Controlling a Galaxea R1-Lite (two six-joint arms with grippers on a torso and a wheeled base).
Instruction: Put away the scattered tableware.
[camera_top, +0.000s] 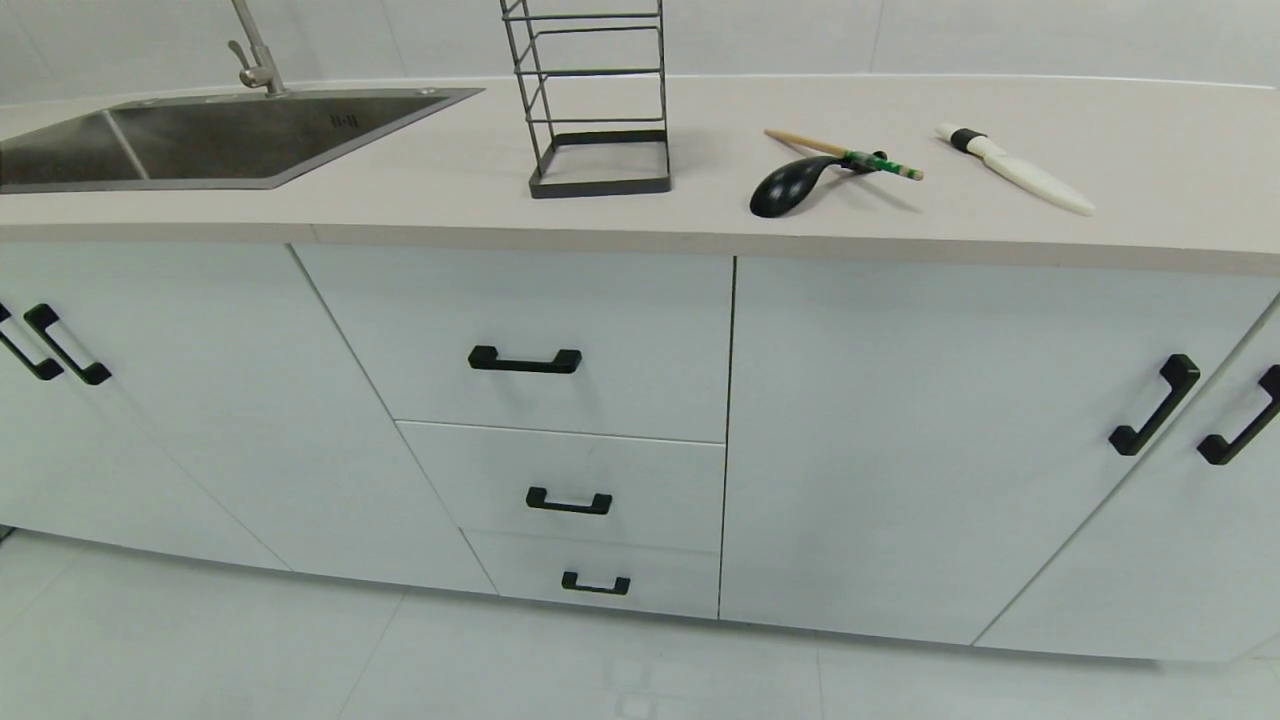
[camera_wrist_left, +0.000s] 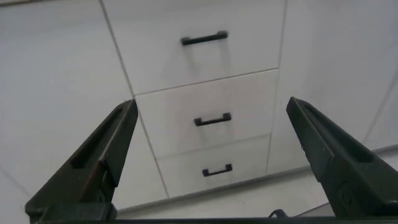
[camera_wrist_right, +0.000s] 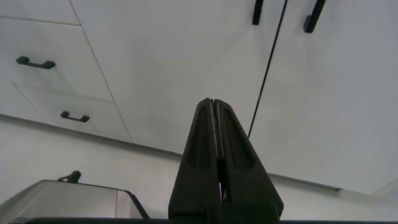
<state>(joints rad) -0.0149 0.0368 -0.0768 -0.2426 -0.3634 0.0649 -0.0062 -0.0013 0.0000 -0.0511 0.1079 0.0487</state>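
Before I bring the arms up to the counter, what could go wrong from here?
1. The chopstick lies across the handle of the black spoon; lifting either could roll or flick the other, and the spoon sits fairly near the front edge of the countertop.
2. The left gripper and right gripper are low, facing the cabinet fronts; raising them could clip the countertop lip or a drawer handle.
3. The right gripper is shut; it must open before any grasp.

rack (camera_top: 600, 186) top cropped, sink (camera_top: 150, 184) L end cropped
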